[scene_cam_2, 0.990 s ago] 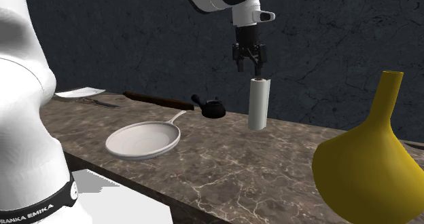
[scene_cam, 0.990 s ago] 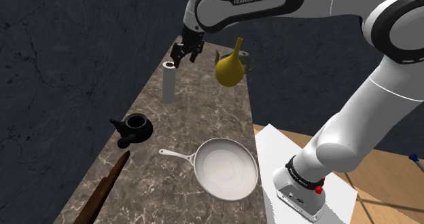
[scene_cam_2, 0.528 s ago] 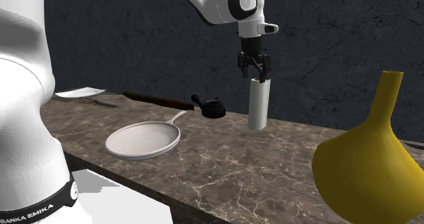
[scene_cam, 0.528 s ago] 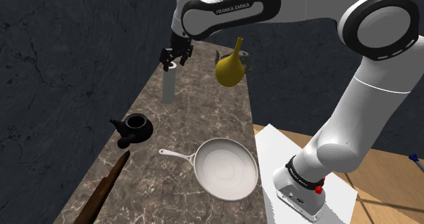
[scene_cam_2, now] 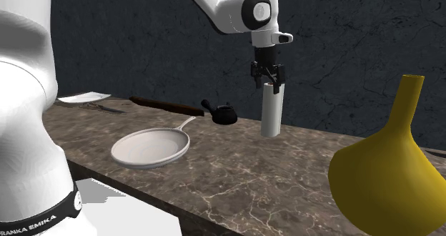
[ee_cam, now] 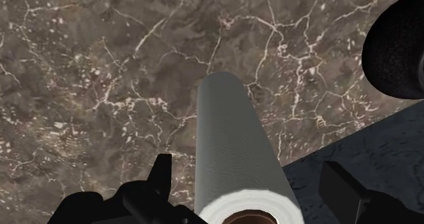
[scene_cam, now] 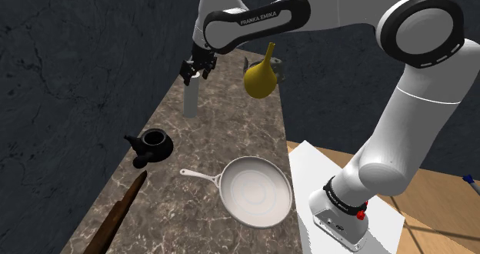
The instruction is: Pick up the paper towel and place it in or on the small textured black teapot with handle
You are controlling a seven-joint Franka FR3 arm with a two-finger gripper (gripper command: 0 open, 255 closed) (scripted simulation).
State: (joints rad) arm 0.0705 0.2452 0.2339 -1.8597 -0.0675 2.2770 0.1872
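Counter (scene_cam: 238, 129): brown marble, white veining. Paper towel (scene_cam: 190, 100): pale grey, brown core. Teapot (scene_cam: 154, 145): black. Pan (scene_cam: 255, 189), four o'clock from teapot: white. Vase (scene_cam: 260, 78): mustard yellow. Gripper (scene_cam: 194, 75): black. Wall (scene_cam: 77, 60): dark slate, faintly veined.

Counted on the marble counter (scene_cam: 235, 133): one grey paper towel roll (scene_cam: 190, 102), one black teapot (scene_cam: 152, 146), one white frying pan (scene_cam: 254, 189), one yellow long-necked vase (scene_cam: 260, 75), one dark brown wooden stick (scene_cam: 119, 214), one white plate (scene_cam_2: 84, 97), and a single robot arm (scene_cam: 415, 98) above.
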